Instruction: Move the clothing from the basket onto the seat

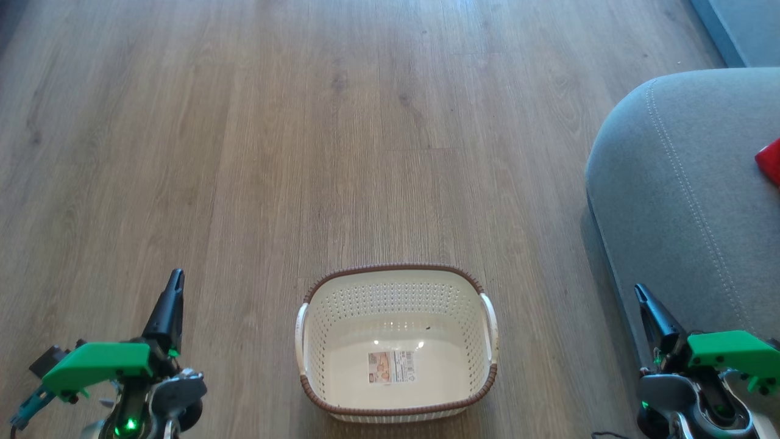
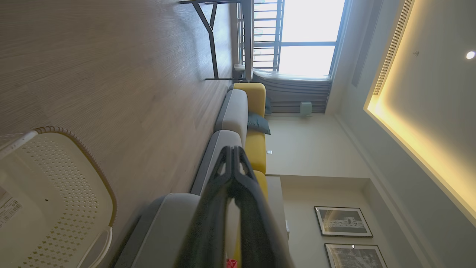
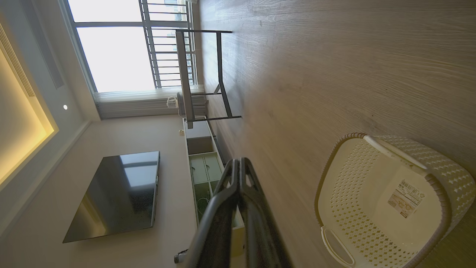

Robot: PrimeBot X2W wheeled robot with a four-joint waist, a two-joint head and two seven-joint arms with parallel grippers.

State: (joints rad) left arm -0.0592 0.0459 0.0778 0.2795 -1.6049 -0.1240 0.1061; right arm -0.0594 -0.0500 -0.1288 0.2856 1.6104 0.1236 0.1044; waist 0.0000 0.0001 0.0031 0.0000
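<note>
The cream perforated basket (image 1: 397, 350) stands on the wood floor in front of me; its inside holds a label sticker and no fabric. It also shows as the basket (image 2: 48, 201) in the left wrist view and the basket (image 3: 383, 201) in the right wrist view. The grey seat (image 1: 682, 195) fills the right side, with a corner of red clothing (image 1: 771, 161) lying on it at the frame edge. A sliver of red clothing (image 2: 231, 263) peeks beside my fingers. My left gripper (image 1: 175, 277) is shut at lower left, my right gripper (image 1: 638, 289) shut at lower right by the seat's front.
Bare wood floor (image 1: 304, 122) stretches ahead and to the left. A black-framed table (image 3: 202, 74) stands near the window. A TV (image 3: 119, 193) and low cabinet line one wall. The sofa (image 2: 238, 111) continues with grey and yellow cushions.
</note>
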